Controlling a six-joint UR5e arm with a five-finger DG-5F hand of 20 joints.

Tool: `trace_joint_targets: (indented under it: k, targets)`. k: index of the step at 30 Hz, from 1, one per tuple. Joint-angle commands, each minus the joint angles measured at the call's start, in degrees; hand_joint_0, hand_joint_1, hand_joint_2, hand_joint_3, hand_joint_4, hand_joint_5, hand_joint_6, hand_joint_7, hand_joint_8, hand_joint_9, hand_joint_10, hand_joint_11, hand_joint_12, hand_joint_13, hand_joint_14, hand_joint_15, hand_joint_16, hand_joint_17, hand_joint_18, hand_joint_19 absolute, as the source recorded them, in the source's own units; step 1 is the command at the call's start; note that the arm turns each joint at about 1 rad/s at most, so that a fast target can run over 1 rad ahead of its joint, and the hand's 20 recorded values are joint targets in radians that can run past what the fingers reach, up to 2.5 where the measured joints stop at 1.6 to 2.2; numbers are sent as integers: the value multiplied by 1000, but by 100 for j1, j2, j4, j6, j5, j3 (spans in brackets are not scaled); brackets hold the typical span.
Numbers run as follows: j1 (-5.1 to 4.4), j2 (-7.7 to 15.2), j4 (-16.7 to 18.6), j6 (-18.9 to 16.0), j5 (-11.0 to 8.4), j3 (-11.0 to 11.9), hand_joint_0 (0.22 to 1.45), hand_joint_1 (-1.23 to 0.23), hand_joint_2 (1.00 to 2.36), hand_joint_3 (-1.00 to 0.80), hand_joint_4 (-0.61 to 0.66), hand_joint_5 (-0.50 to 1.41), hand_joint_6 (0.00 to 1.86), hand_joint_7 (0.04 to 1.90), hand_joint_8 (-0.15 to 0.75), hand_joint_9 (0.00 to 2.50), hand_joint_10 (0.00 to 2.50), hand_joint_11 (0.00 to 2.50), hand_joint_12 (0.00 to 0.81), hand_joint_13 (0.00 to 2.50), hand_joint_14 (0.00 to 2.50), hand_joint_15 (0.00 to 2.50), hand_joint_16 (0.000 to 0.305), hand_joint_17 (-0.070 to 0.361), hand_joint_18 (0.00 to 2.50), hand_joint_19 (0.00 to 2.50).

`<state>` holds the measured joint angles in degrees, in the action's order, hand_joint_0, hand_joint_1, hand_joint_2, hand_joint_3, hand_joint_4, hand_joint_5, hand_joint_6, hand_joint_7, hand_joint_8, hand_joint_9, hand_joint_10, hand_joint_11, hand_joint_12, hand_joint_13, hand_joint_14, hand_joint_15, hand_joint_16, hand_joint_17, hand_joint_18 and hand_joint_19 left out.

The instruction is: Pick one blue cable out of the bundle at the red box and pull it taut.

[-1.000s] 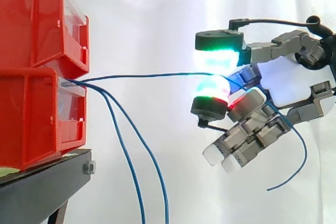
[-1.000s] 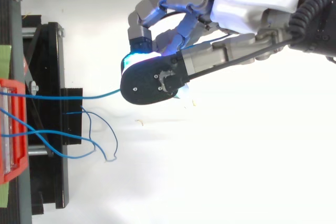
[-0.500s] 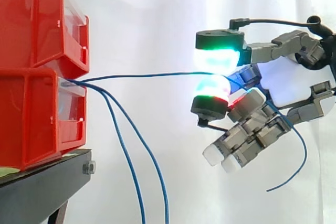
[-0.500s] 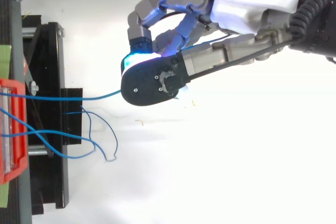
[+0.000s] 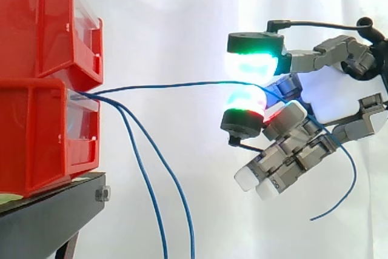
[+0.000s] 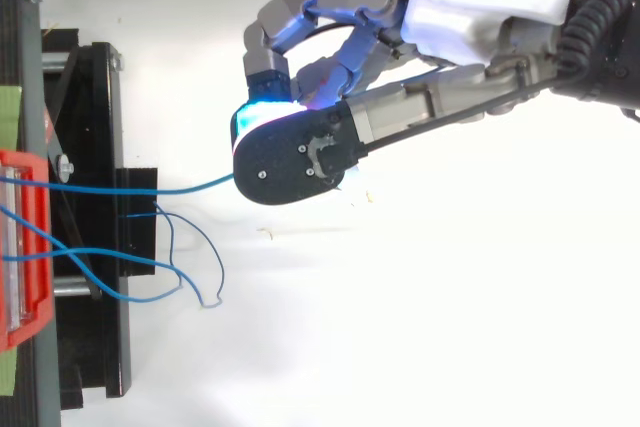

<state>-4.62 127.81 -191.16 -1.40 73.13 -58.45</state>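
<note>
Blue cable (image 5: 170,85) between pads (image 5: 253,65) of the hand (image 5: 330,98) (green glow)

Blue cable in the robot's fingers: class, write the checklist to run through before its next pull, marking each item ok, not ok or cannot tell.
1. Single cable picked: ok. The held blue cable runs alone to the hand; the other two blue cables hang down.
2. Pinch: ok. It passes between two glowing fingers.
3. Tautness: not ok. It bows slightly on leaving the red box.
4. Free tail: ok. It dangles behind the hand, snagging nothing.
5. Anchoring inside the box: cannot tell.
</note>
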Motion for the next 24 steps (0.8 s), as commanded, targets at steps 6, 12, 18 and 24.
trace_joint_targets:
  k: [6,12,18,24]
  targets:
    - [-4,-2,0,-27,0,0,736,-845,1007,-413,88,-157,912,1274,345,1091,16,1314,375,604,15,383,55,123,470,286]
    - [-4,-2,0,-27,0,0,758,-869,1016,-270,9,-150,919,1424,330,1142,19,1313,367,640,15,398,54,121,483,306]
    - [-4,7,0,-27,0,0,736,-862,1024,-109,-27,-139,935,1451,315,1229,17,1360,360,694,17,438,52,117,507,344]
    - [-13,7,0,-115,0,0,731,-862,1019,-28,-58,-128,934,1480,310,1295,18,1412,362,756,18,486,52,117,530,378]
